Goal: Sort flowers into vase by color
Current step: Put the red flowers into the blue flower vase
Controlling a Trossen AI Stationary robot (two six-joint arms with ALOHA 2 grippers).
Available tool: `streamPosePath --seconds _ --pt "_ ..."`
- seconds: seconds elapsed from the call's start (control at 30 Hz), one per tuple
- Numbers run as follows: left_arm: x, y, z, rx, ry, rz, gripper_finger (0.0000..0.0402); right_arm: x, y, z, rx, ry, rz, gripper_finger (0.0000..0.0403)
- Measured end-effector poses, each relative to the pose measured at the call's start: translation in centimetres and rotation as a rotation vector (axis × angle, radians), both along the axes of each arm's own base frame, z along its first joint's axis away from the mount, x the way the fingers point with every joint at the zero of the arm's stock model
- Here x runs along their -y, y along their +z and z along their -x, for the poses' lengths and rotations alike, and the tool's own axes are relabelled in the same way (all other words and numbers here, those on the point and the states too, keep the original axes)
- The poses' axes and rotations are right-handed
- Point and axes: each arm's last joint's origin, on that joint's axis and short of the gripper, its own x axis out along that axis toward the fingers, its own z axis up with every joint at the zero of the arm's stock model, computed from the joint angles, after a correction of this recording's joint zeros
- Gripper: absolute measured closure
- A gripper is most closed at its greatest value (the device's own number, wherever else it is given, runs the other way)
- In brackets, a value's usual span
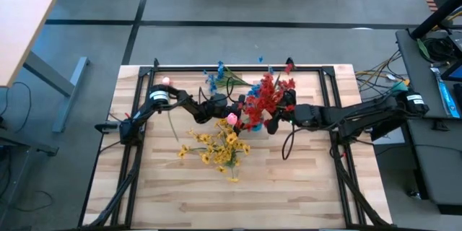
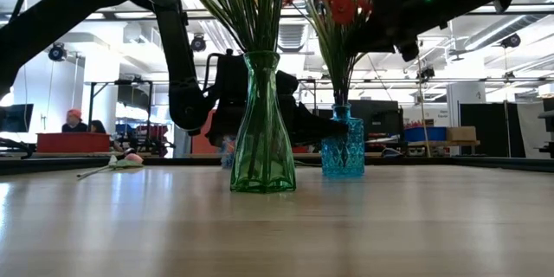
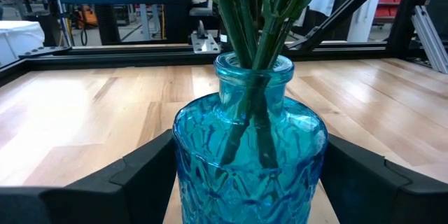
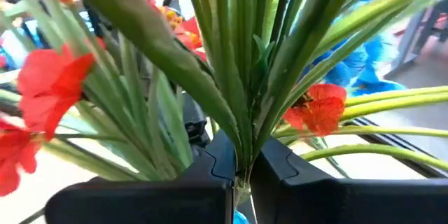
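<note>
Overhead, the right end effector (image 1: 280, 118) holds the red flowers (image 1: 268, 95) just above the blue vase (image 1: 254, 124), the left end effector (image 1: 232, 108) flanking it. At desk height, red stems (image 2: 339, 76) run upright into the blue vase, beside the green vase (image 2: 262, 125). The left wrist shows open fingers (image 3: 147, 171) bracketing the blue vase. The right wrist shows fingers (image 4: 220, 159) clamped on the stems, vase directly below.

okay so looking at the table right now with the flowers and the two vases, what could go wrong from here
1. The left gripper straddles the blue vase with fingers wide apart, so the vase could tip if the right gripper, pinching the red flowers by their stems, tugs sideways.
2. The crowded stems could snag the new sprig at the vase's narrow neck.
</note>
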Motion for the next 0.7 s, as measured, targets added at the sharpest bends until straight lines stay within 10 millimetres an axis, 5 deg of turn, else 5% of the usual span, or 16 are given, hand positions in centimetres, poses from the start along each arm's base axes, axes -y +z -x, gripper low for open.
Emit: streamPosePath --seconds 0.7 --pt "0.0 0.0 0.0 0.0 0.006 0.002 0.0113 -0.2 -1.4 -0.5 -0.078 0.057 -0.017 0.0391"
